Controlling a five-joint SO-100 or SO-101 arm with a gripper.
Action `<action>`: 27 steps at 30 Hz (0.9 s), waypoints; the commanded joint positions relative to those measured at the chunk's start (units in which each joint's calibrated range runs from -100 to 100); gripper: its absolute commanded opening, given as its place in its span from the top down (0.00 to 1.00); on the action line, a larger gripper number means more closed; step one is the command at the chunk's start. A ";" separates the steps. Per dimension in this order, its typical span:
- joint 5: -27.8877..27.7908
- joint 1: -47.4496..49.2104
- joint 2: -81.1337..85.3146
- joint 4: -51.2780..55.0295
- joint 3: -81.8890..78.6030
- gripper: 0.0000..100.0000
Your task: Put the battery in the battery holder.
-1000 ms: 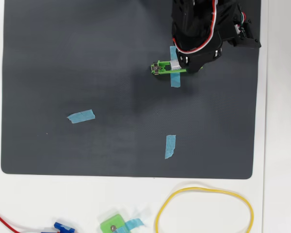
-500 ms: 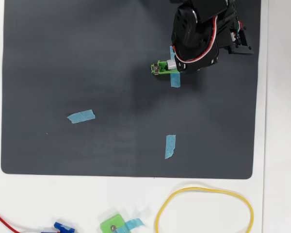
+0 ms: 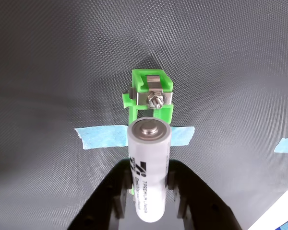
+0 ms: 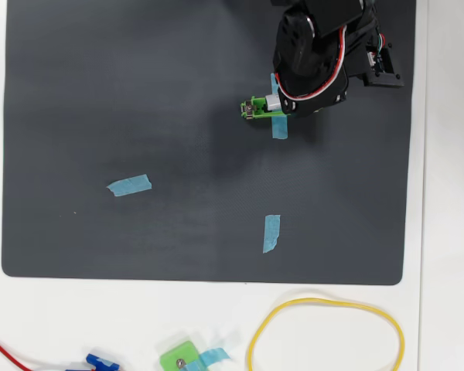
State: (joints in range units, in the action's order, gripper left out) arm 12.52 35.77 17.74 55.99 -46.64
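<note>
Battery [image 3: 149, 167]: white-silver cylinder with dark print, clamped between the black fingers [image 3: 119, 201], which close on its sides in the wrist view; its metal end cap faces the camera. It sits directly over the holder [image 3: 149, 98], a bright-green frame with a metal tab and nut at its far end, lying on a blue tape strip [image 3: 103, 136]. Whether the two touch cannot be told. Overhead view: holder [image 4: 255, 109] near the upper right of the dark mat [image 4: 139, 93] on a white desk [image 4: 448, 232], the arm [image 4: 317, 54] covering its right part. Loose tape pieces [image 4: 129, 185], a yellow loop [image 4: 325, 336] and a squarish green piece [image 4: 179, 359] lie well apart.
</note>
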 commanded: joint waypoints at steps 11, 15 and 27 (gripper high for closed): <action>0.21 -3.44 -3.97 -4.41 1.18 1.00; 0.26 -3.33 -4.14 -4.41 1.18 1.00; 0.16 -3.54 -4.48 -4.24 0.74 0.96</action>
State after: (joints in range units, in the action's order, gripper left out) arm 12.52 33.07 12.99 52.20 -46.55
